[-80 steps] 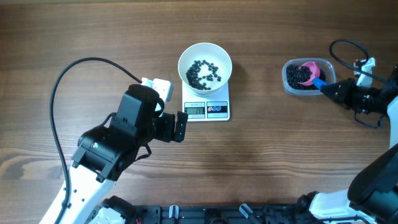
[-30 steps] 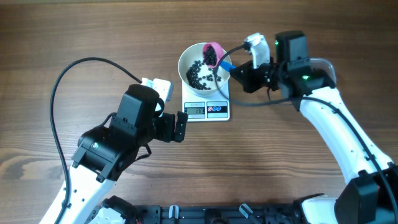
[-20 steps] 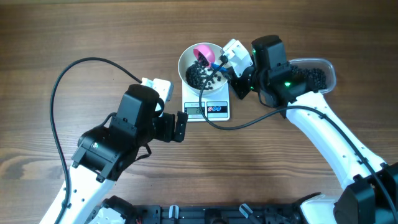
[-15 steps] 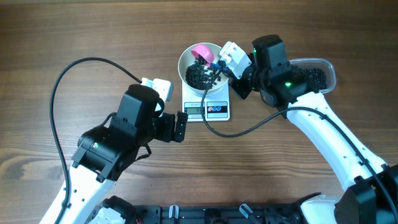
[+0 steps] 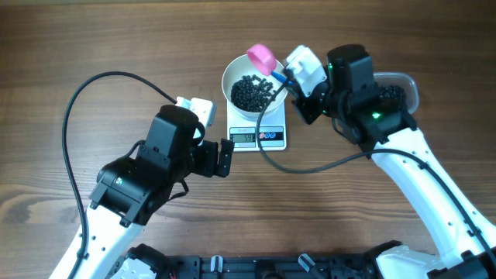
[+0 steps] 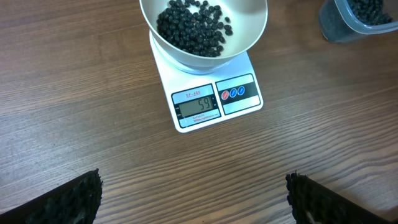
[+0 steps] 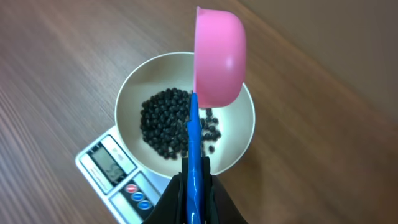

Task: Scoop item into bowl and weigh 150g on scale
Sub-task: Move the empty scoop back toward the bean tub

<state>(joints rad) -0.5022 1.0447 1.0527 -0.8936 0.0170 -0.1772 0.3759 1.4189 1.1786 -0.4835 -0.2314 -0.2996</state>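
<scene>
The white bowl stands on the scale and holds a heap of black beads, the item. In the left wrist view the bowl, its beads and the scale are ahead, and the display reads 59. My right gripper is shut on the blue handle of the pink scoop. The scoop hangs tipped over the bowl's far rim, its outside toward the wrist camera. My left gripper stands open, empty, short of the scale; its fingers frame bare table.
A clear plastic tub with more black beads sits right of the scale, partly under my right arm; its corner shows in the left wrist view. A black cable loops over the table at the left.
My right arm carried the loaded scoop from the tub to the bowl and tipped it. The heap in the bowl has grown, and the scoop has risen toward the far rim. The left arm is still.
</scene>
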